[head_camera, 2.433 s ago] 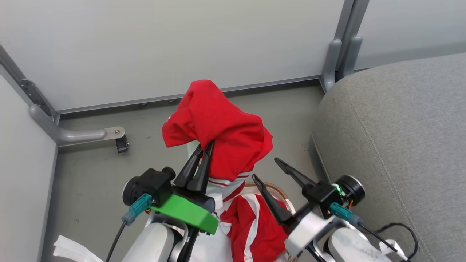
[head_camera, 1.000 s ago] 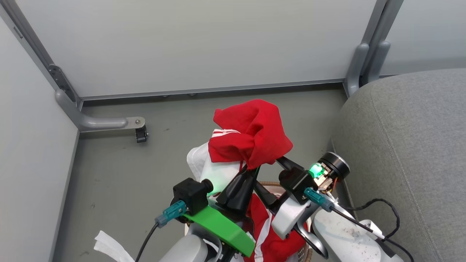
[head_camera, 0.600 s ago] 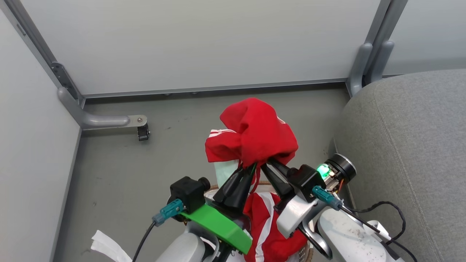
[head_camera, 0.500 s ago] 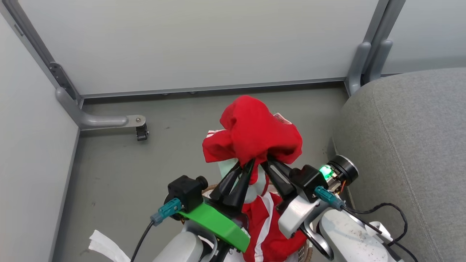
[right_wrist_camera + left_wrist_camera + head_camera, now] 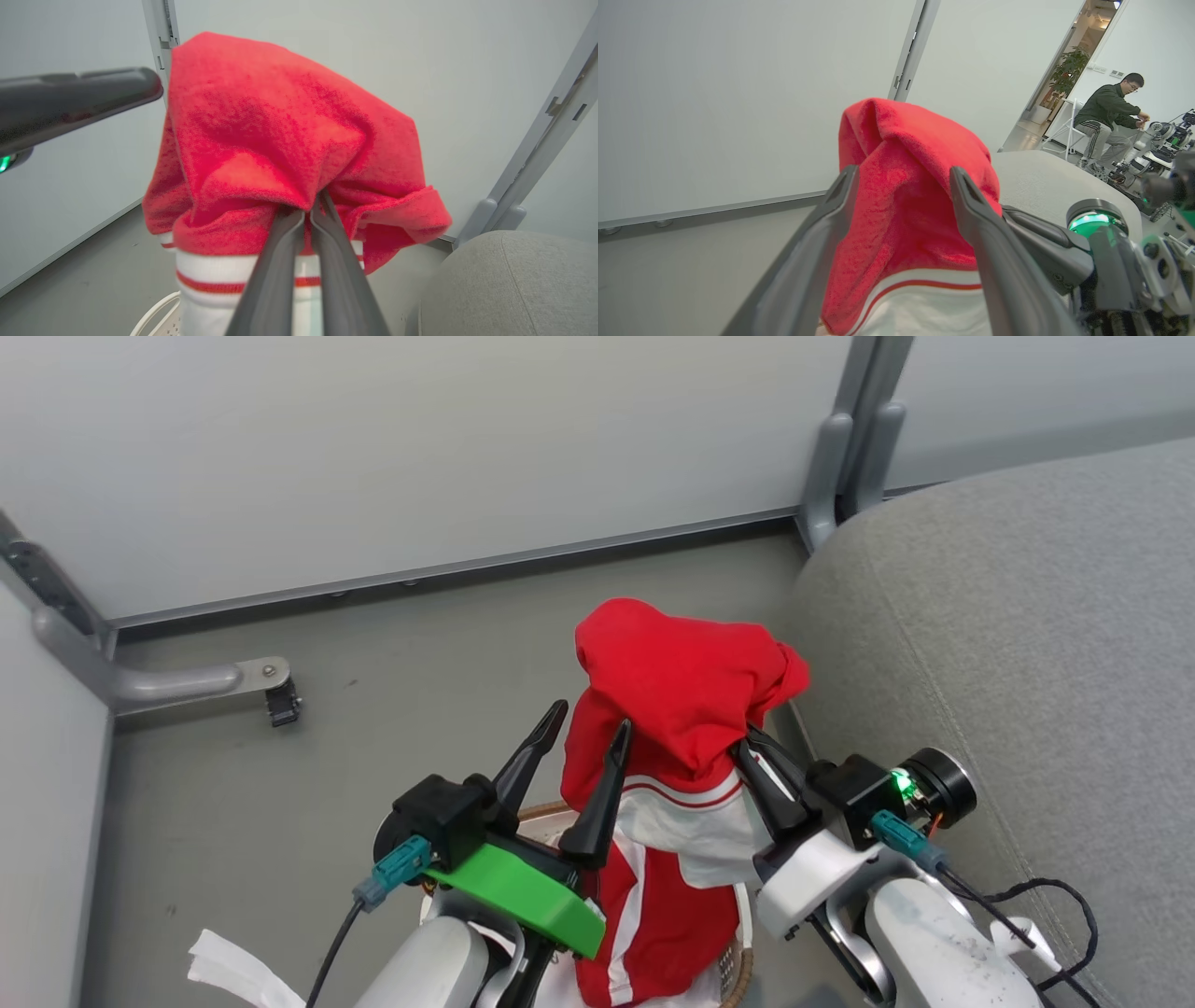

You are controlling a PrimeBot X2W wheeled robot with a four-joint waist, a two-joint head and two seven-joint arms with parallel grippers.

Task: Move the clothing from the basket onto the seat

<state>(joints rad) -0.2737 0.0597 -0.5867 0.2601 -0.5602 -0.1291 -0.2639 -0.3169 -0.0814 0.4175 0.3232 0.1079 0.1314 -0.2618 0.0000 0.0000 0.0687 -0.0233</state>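
At the far left of the head view we are looking down on a grey floor [image 5: 280, 821]. A crumpled white sheet [image 5: 224, 971] is lying at the bottom edge, and a metal foot [image 5: 187, 681] of the partition wall [image 5: 420, 457] is reaching out above it.

Moving right, our left gripper [image 5: 591, 717] is standing with its two dark fingers spread wide apart, gripping nothing. The clothing [image 5: 686, 681] is rising just beside its inner finger, and we cannot tell whether that finger is touching the fabric.

The clothing is hanging in the air as a bright red bunch above the basket [image 5: 541, 810]. Its white band with red stripes is drooping below, and a separate red-and-white garment is lying in the basket between our two forearms.

Further right, our right gripper [image 5: 754, 751] is pinching a fold of the red cloth, its fingers pressed together under the bunch.

At the far right the grey seat [image 5: 1008, 616] is sitting with its rounded edge just beside the basket and the lifted bunch. In the left wrist view a person [image 5: 1108, 112] is sitting on a chair beyond it.
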